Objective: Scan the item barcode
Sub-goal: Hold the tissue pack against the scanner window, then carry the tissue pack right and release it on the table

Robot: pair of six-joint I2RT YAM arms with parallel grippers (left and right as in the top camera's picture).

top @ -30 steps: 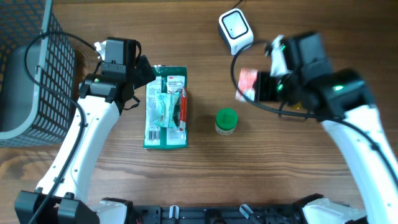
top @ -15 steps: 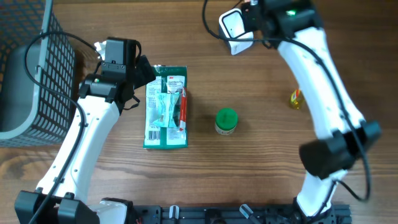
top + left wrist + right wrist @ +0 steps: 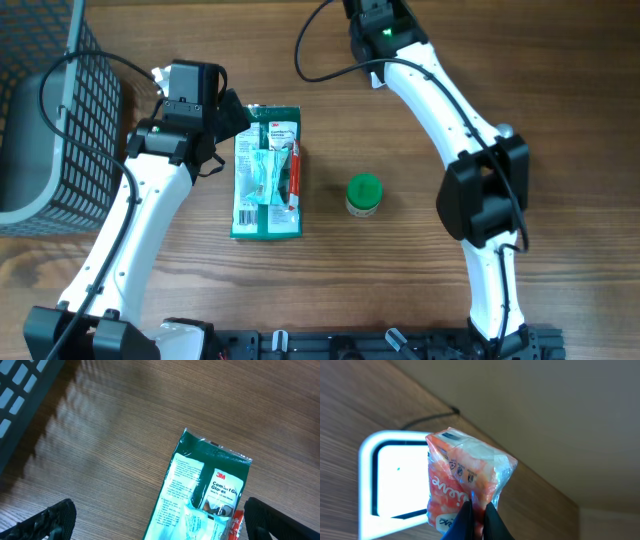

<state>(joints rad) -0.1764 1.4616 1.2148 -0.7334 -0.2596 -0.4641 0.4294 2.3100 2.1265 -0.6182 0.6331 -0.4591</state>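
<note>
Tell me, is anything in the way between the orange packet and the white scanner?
Nothing visible is. The right gripper pinches the orange packet by its bottom edge and holds it in front of the white scanner, whose window glows just behind the packet.

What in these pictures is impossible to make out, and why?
Scanner: overhead view, almost wholly under the right arm.
Orange packet: hidden overhead by that arm; right wrist view shows no barcode, its print blurred.
Green glove pack: left wrist view, bottom edge cuts it off.
Basket: overhead, cut by the left edge.
</note>
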